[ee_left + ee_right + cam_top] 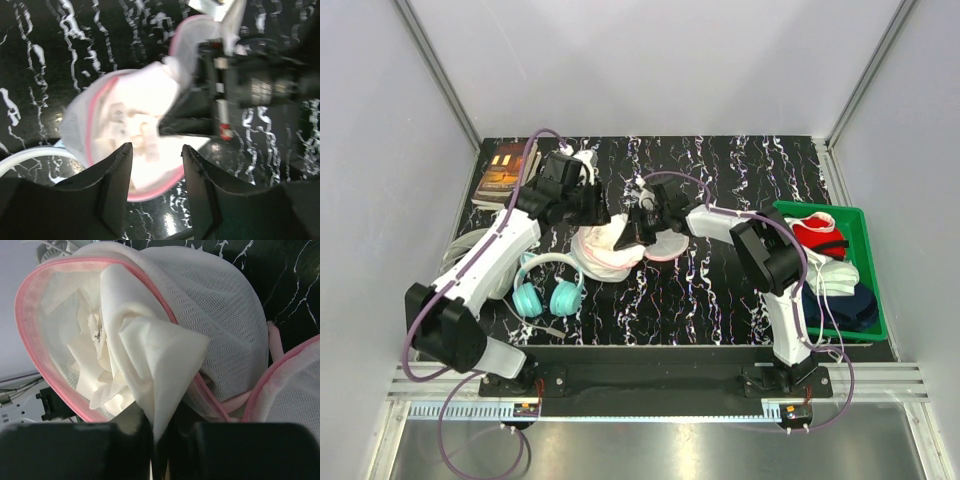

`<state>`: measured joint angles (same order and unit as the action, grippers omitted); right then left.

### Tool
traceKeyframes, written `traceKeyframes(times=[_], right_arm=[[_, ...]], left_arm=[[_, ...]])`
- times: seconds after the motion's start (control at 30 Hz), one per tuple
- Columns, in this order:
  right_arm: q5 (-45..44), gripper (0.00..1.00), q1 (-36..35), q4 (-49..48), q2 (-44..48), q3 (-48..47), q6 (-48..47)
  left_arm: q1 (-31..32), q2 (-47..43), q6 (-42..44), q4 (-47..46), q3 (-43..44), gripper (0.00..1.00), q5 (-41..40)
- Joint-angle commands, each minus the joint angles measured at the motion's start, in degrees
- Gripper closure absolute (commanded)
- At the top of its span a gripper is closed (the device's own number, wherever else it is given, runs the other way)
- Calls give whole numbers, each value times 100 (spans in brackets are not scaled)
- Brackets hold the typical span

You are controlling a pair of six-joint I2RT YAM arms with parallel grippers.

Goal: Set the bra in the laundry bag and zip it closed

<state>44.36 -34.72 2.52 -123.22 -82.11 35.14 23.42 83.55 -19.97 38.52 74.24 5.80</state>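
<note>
- While the left claw [157,150] appears in its own wrist view as two black wedge fingers rising from the bottom edge, they stand spread apart and grip nothing. The round white mesh laundry bag [105,117] with pink zip trim lies just beyond the tips, mid-frame, its pink rim showing through the gap.
- Small print on the black wrist housing [260,90] at the right of that frame is too blurred to read.
- Right wrist view: the right claw [159,440], at the bottom edge, has its black fingers pressed nearly together, pinching a fold of the limp cream-white fabric bra [135,350].
- The rest of the bra sits bunched inside the open mesh half at upper left, above the fingertips; a second pink-rimmed half shows at the right edge.
- Top view: both claws meet over the bag at the middle of the black marbled table [720,290], left claw at its upper left, right claw over its right part.
- Teal headphones [548,292] lie lower left of the bag, and a book [502,170] at upper left has cover writing too small to read.
</note>
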Motion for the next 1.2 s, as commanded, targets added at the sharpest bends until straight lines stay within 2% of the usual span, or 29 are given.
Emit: traceKeyframes(times=[0.0, 0.1, 0.27, 0.33, 0.5, 0.6, 0.63, 0.67, 0.7, 0.77, 0.9, 1.0, 1.17], right_arm=[[-270, 79, -61, -534, -19, 107, 230], [-454, 67, -44, -377, 227, 256, 467], [-955, 61, -44, 248, 658, 458, 547], [-1112, 55, -44, 292, 807, 633, 652], [-1351, 49, -52, 485, 1203, 959, 679], [-1850, 36, -26, 1133, 1677, 1082, 478], [-2322, 22, 26, 1293, 2035, 1248, 416], [-2570, 15, 79, 1425, 2230, 1380, 407], [-2982, 10, 140, 1531, 2415, 1538, 554], [-3257, 4, 368, 1514, 2864, 2057, 922], [-4082, 3, 607, 1479, 3216, 2681, 1399], [-4399, 6, 677, 1453, 3155, 2718, 1137], [-4401, 12, 774, 1226, 2690, 2647, 829]], left_arm=[[233, -410, -305, -152, 319, 55, 428], [277, -6, -561, -433, 170, 71, 712], [93, 434, -1139, -1223, -506, 91, 607], [49, 548, -1290, -1627, -708, 91, 807], [13, 882, -1379, -1910, -954, 94, 422], [-13, 1111, -1352, -1927, -1069, 95, 360], [-22, 1120, -1335, -1927, -1104, 95, 317], [-22, 1111, -1308, -1945, -1130, 95, 290], [-22, 1094, -1291, -1945, -1174, 95, 272], [-22, 1050, -1255, -1945, -1192, 95, 272], [-22, 988, -1211, -1936, -1245, 95, 237], [-22, 927, -1185, -1936, -1280, 95, 281], [-22, 760, -1106, -1884, -1280, 95, 351]])
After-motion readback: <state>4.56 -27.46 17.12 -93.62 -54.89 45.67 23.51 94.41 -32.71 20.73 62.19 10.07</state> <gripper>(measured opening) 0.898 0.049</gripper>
